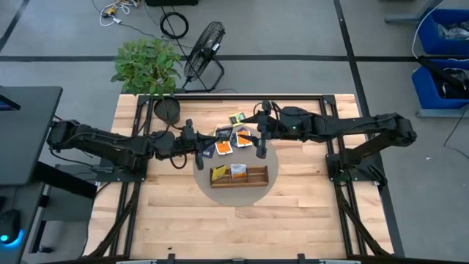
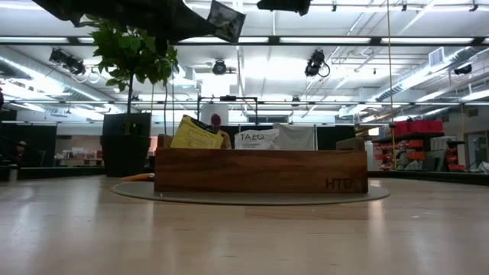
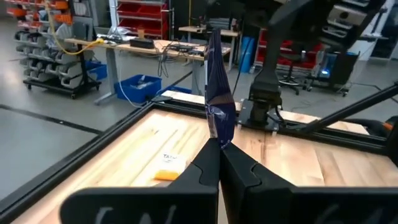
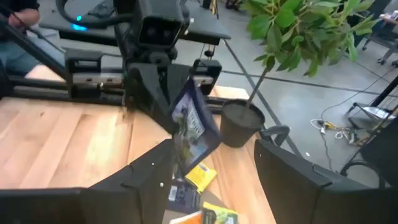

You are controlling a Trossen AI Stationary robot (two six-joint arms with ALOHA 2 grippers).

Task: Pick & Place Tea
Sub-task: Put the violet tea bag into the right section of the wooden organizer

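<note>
Dark blue tea packet (image 3: 219, 102) pinched in left tool (image 3: 219, 163).

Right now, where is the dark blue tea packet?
The dark blue tea packet is off the table, pinched upright in the left gripper. In the high view it sits left of the loose packets, behind the wooden tray.

Glossy foil packet (image 3: 219, 102) — wooden table (image 1: 293, 213)
</note>
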